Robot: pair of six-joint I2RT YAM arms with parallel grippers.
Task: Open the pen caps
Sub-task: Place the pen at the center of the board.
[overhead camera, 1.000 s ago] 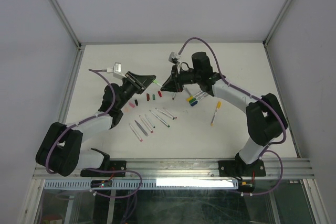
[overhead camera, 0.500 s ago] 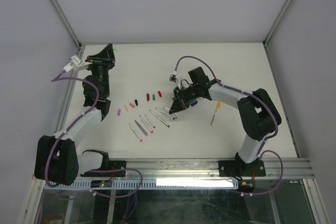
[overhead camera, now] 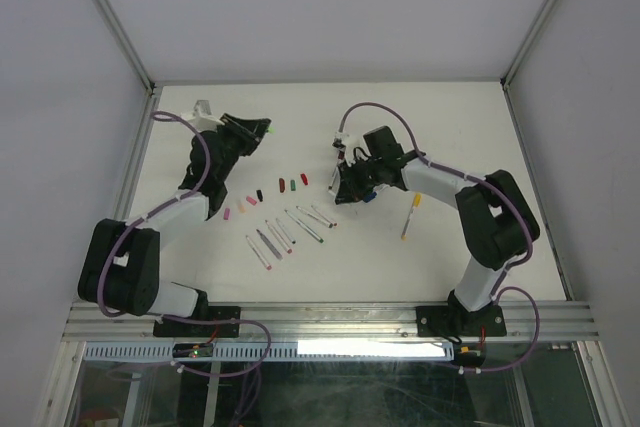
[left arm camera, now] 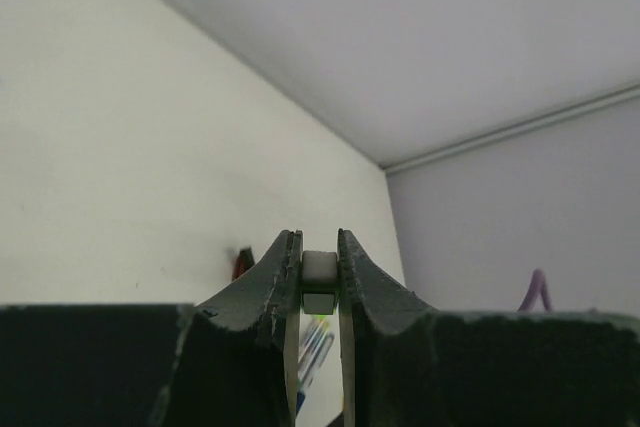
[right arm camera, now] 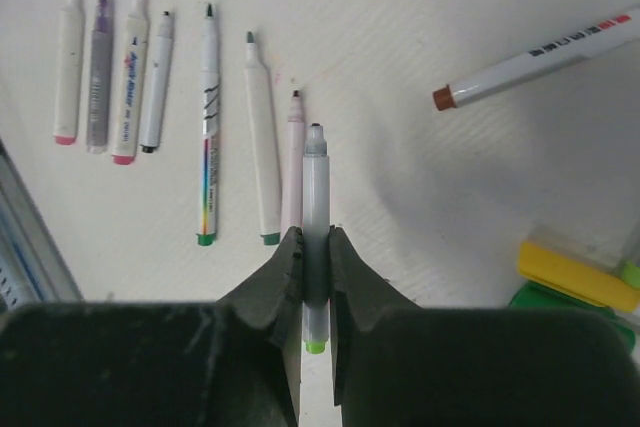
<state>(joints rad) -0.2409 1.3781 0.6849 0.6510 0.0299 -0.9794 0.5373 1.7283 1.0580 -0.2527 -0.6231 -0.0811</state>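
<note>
Between the nearly closed jaws of the right gripper (right arm camera: 315, 237) sits an uncapped pen (right arm camera: 316, 167), pinched near its green end, with its tip pointing out over the row of bare pens (right arm camera: 210, 117) just ahead. The left gripper (left arm camera: 319, 242), well apart, is clamped on a small pale cap (left arm camera: 319, 269) (likely this pen's). If let go tilted, the pen may roll into that row and scatter it. The short cap could squirt from its narrow hold.

uncapped pens (right arm camera: 208, 122): 8 | loose caps (overhead camera: 282, 185) on table (overhead camera: 450, 127): 7 | capped pens (right arm camera: 540, 59): partly hidden, uncounted | arms (overhead camera: 440, 179): 2
</note>
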